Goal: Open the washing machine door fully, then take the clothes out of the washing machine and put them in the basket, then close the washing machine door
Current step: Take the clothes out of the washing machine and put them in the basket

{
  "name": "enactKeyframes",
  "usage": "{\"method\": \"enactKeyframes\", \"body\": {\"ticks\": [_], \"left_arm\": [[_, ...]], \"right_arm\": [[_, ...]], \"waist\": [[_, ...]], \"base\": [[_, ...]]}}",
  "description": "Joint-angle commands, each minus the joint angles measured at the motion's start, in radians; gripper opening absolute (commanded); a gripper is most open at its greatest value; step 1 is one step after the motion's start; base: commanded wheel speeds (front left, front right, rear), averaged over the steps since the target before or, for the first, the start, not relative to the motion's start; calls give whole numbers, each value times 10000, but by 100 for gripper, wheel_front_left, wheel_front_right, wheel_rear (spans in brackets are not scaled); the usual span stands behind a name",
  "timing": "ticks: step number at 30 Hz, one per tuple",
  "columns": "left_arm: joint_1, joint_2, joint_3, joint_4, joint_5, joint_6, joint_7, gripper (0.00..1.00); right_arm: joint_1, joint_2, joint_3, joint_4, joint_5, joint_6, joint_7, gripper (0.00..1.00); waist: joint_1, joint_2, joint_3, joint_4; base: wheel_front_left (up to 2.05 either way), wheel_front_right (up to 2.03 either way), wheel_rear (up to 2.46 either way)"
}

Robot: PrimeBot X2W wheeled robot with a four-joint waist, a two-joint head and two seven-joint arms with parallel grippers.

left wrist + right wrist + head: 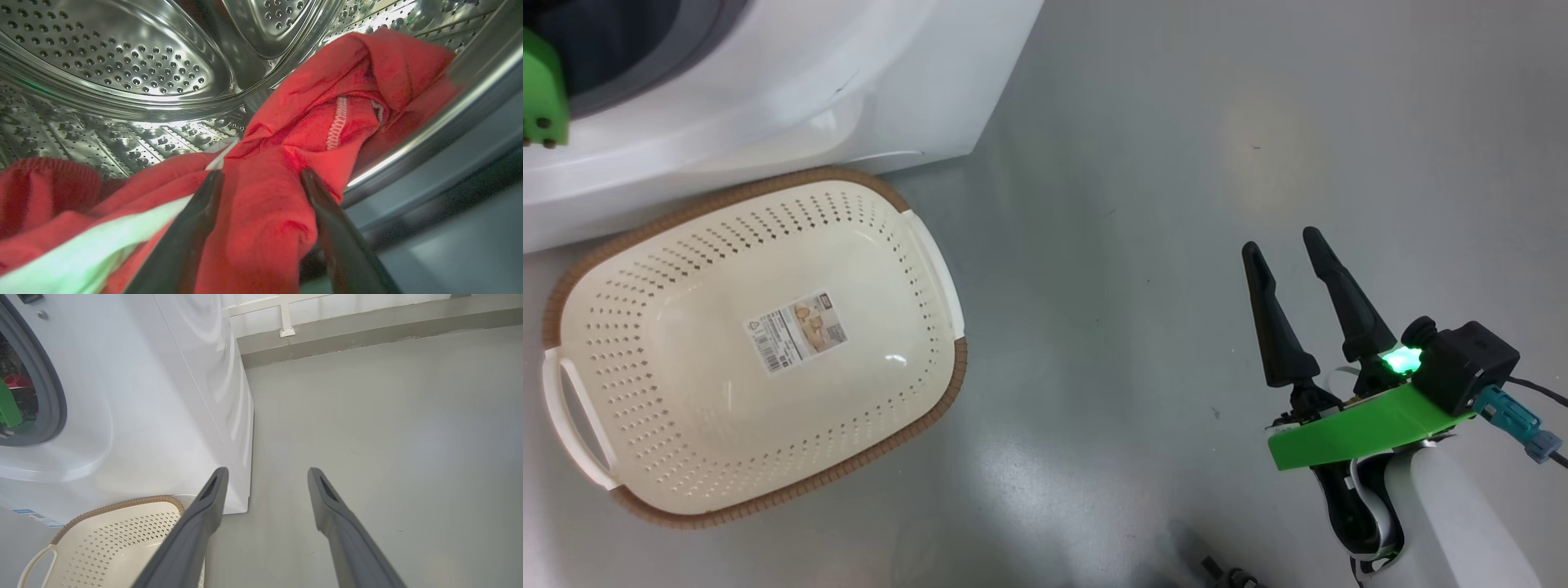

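Red clothes point(327, 102) btwn L gripper point(261, 173) fingers, apart, unclamped; R gripper point(1281, 241) fingers apart too. Risk: shallow pinch, fabric slips at drum lip point(408, 159).

The right gripper point(1281, 242) is at the lower right of the head view, its two long dark fingers point(1278, 327) spread apart and pointing up and slightly left. Behind them sit the right green bracket point(1364, 429), a black camera block point(1470, 363) with a lit green lamp point(1401, 359), and the pale forearm point(1462, 523). The left gripper point(261, 173) is stretched forward, its jaws also wide apart; the left green bracket point(539, 90) shows at the head view's upper left edge
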Motion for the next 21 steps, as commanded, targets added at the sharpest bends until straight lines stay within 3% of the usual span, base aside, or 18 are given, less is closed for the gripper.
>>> {"method": "enactKeyframes", "body": {"ticks": [1,8,9,11,21], "left_arm": [[-182,622,-67,-90,221,225,92,100],[-233,718,-179,38,202,569,307,100],[-212,690,-212,56,176,590,354,43],[-219,678,-246,69,155,604,357,0],[-89,500,-272,98,-106,569,148,0]], "right_arm": [[-52,-17,218,-272,151,73,-65,100],[-90,-16,228,-332,145,73,-65,100],[-100,-16,221,-328,137,73,-65,100],[-126,-16,217,-329,135,73,-65,100],[-173,-16,154,-316,57,73,-65,100]], "waist": [[-1,-1,11,-13],[-1,-1,27,46],[-1,-1,19,71],[-1,-1,17,89],[-1,-1,-122,235]], "base": [[0,0,0],[0,0,0],[0,0,0],[0,0,0],[0,0,0]]}}
